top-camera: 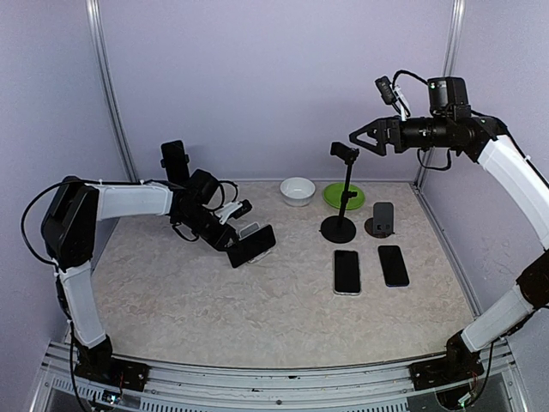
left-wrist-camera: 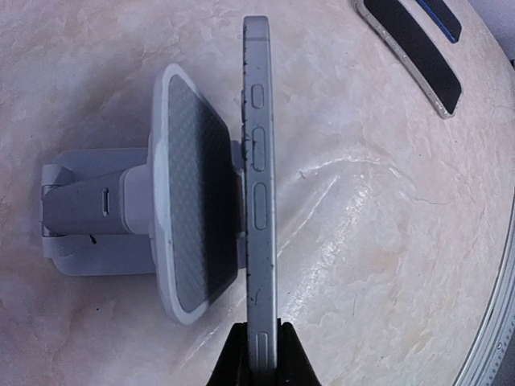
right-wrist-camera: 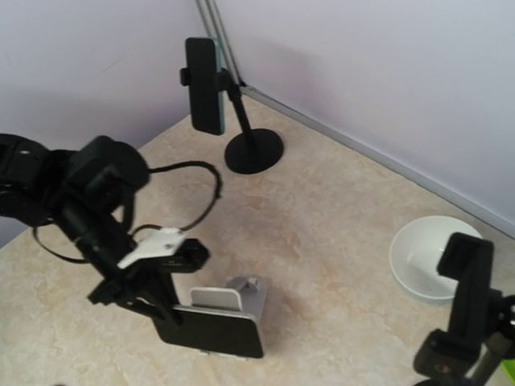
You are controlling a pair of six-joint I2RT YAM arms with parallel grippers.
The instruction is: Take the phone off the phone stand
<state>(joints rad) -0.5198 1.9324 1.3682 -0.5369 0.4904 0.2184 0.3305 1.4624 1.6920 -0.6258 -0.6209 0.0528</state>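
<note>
ok, table [top-camera: 257,326] first: left arm [top-camera: 129,202] reaches across its left half. right arm [top-camera: 506,172] is raised high over the back right, well away from the job. right gripper [top-camera: 367,137] is spread w/ nothing in it. the white phone stand [left-wrist-camera: 181,201] sits on the table, and the phone [left-wrist-camera: 259,185] stands edge-on just beside its grey pad; can't tell if they touch. left gripper [left-wrist-camera: 259,354] is pinching the phone by one end only, fingers on front & back faces.

risks, imo: grip is right at the end, so the phone could pivot or slip out & drop on the table. if an edge catches the stand, the light-looking stand prob gets dragged or tipped w/ it. a sideways pull would scrape the pad.
</note>
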